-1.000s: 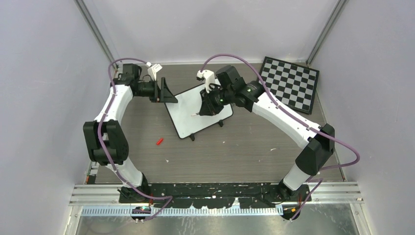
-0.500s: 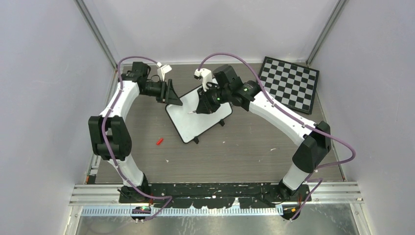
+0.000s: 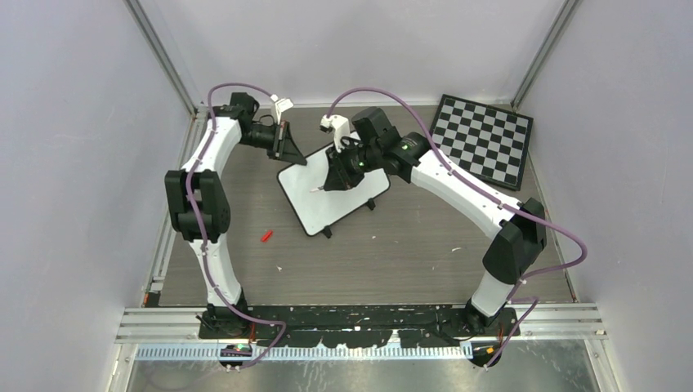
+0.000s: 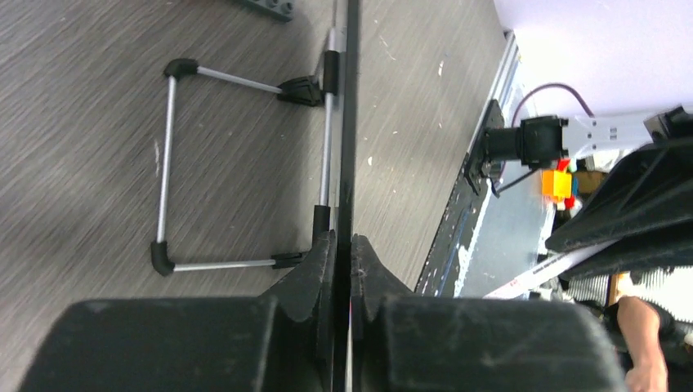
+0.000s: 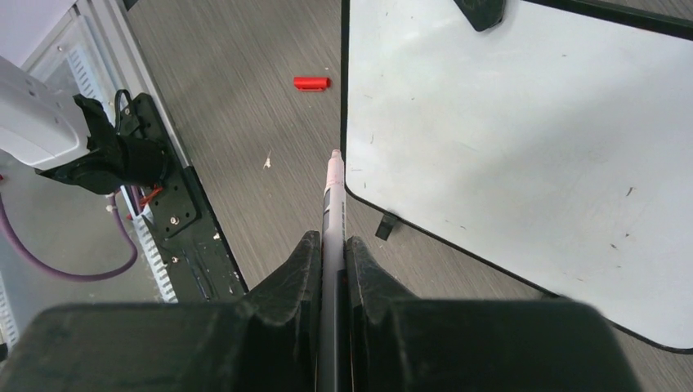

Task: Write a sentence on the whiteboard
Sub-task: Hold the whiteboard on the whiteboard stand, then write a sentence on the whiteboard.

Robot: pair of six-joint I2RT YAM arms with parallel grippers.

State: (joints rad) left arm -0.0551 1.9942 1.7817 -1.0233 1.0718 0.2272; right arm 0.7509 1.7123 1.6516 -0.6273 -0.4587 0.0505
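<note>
The whiteboard (image 3: 333,194) sits tilted on the table's middle, its face blank (image 5: 507,139), with no sentence showing. My left gripper (image 3: 292,154) is at its far left corner, shut on the board's rim, which appears edge-on as a black line (image 4: 350,122) between the jaws (image 4: 343,242). The board's wire stand (image 4: 167,163) rests on the table. My right gripper (image 3: 338,175) hovers over the board, shut on a pale marker (image 5: 331,204). The marker's tip (image 5: 334,153) lies just off the board's left edge in the right wrist view.
A red marker cap (image 3: 266,236) lies on the table left of the board, also seen in the right wrist view (image 5: 311,82). A checkered chessboard (image 3: 484,139) lies at the back right. The black base rail (image 3: 351,317) runs along the near edge.
My left arm swung right and forward to the board's corner and its jaws closed on the rim. The right gripper drifted slightly left with the marker.
</note>
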